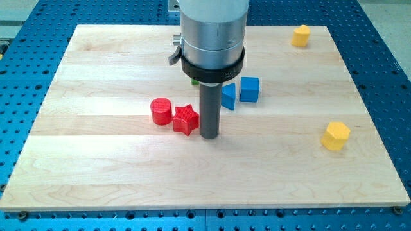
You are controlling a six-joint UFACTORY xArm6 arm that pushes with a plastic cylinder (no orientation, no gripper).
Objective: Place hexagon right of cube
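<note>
My tip (209, 136) rests on the board just right of a red star (185, 119), touching or nearly touching it. A red cylinder (161, 111) sits left of the star. A blue cube (249, 89) lies up and to the right of the tip. A second blue block (228, 96), partly hidden by the rod, sits beside the cube on its left. A yellow hexagon (336, 135) lies far to the right of the tip. Another yellow block (300, 36) sits near the view's top right corner. A sliver of a green block (194, 81) shows behind the arm.
The wooden board (96, 167) lies on a blue perforated table (19, 96). The arm's wide grey body (213, 32) covers the top middle of the board.
</note>
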